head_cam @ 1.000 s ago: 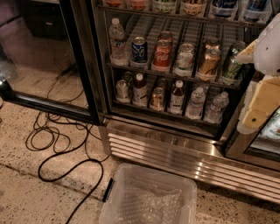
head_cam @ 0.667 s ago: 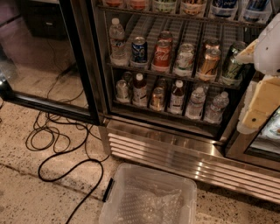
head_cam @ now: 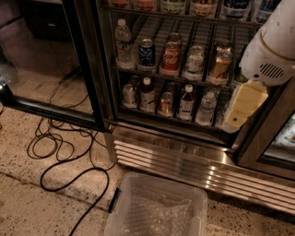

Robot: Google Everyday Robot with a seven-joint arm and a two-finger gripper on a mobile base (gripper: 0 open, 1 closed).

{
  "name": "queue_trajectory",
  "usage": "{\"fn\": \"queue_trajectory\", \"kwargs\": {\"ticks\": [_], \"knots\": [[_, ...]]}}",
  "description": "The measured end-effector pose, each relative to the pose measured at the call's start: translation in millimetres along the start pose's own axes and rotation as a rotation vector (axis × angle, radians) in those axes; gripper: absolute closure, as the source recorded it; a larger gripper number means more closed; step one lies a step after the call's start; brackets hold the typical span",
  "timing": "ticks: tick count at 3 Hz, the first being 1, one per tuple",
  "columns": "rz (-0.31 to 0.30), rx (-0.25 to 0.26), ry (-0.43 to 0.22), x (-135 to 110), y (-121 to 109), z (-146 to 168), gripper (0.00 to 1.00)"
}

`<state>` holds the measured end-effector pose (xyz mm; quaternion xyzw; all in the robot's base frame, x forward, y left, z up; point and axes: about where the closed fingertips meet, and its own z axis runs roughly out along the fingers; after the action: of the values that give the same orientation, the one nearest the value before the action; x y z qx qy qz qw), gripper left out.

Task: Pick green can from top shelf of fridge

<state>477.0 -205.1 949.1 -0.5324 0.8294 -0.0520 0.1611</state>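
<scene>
The fridge (head_cam: 184, 152) stands with its glass door (head_cam: 50, 60) swung open to the left. The top shelf (head_cam: 184, 16) runs along the upper frame edge, so only the bottoms of the cans on it show. One of them has a green band (head_cam: 173, 5); I cannot tell whether it is the green can. My gripper (head_cam: 244, 103) is a pale yellow piece hanging below the white arm (head_cam: 272, 44) at the right. It is in front of the two lower racks and well below the top shelf, with nothing seen in it.
The middle rack holds a water bottle (head_cam: 123, 44), a blue can (head_cam: 147, 53), a red cola can (head_cam: 171, 57) and more cans. Small bottles and cans fill the bottom rack (head_cam: 166, 99). A clear plastic bin (head_cam: 156, 207) sits on the floor in front. Black cables (head_cam: 64, 152) loop at the left.
The arm and gripper have shifted a little to the left across the right side of the racks. Nothing on the shelves has moved.
</scene>
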Motion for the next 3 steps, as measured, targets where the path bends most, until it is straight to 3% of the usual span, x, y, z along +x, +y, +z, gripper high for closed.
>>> {"fn": "queue_trajectory", "kwargs": {"ticks": [1, 2, 3], "knots": [[0.001, 0.001, 0.0, -0.1, -0.1, 0.0, 0.0], [0.062, 0.034, -0.029, -12.8, -3.5, 4.9, 0.0], [0.16, 0.127, -0.075, -45.0, -23.7, 10.9, 0.0]]}}
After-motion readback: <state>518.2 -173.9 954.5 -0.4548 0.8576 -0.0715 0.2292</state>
